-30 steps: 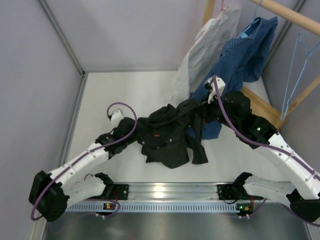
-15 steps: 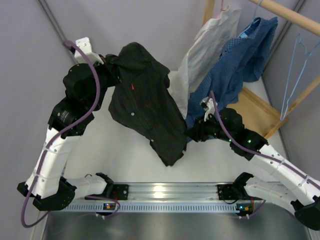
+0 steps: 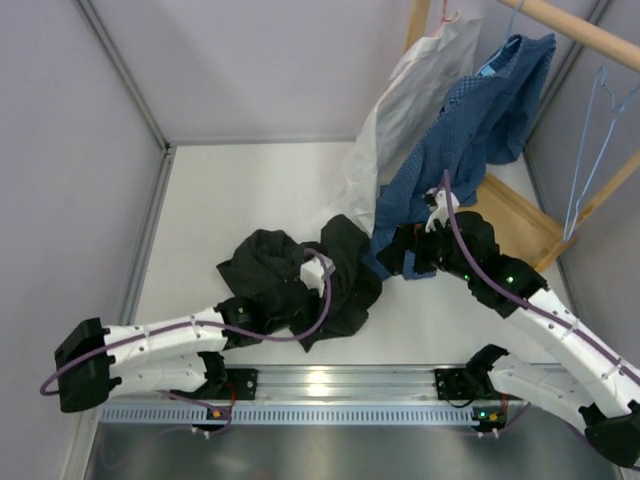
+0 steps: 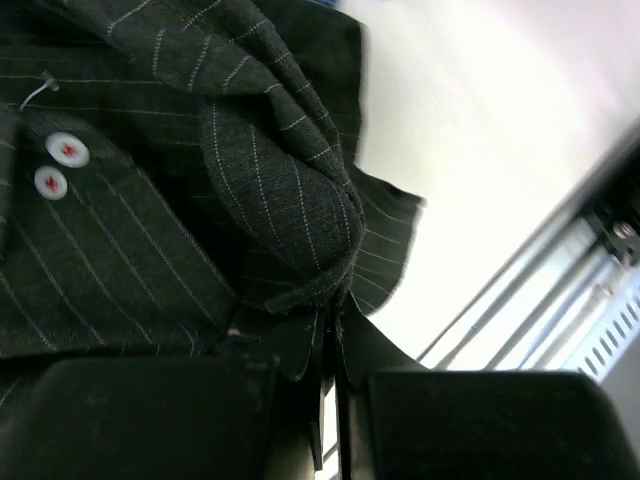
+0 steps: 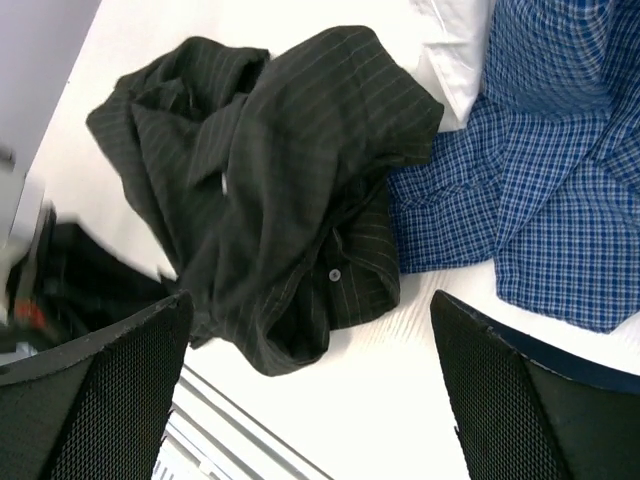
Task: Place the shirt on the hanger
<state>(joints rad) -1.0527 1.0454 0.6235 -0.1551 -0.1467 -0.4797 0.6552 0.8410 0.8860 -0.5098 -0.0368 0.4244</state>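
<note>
Black pinstriped cloth is pinched between the closed jaws of the left gripper (image 4: 327,335): a fold of the shirt (image 4: 150,230) runs down into the narrow gap between the two dark fingers (image 4: 150,420). Two white buttons (image 4: 58,165), sewn with red thread, lie on the fabric up and to the left of the pinch. Seen from the top, the shirt (image 3: 265,262) lies crumpled in a heap on the white table (image 3: 250,190), near its front edge, and the left arm's wrist covers part of it. The right gripper (image 5: 310,330) hangs over the table with its jaws spread wide and nothing between them. Below it lie the right side of the heap and, touching that side, the hem of a blue shirt (image 5: 540,150). The blue shirt and a white shirt (image 3: 410,100) hang from a wooden rail (image 3: 580,30) at the far right. The hanger (image 3: 585,160), of light-blue wire, hangs at the right edge of the top view, well apart from the shirt.
</note>
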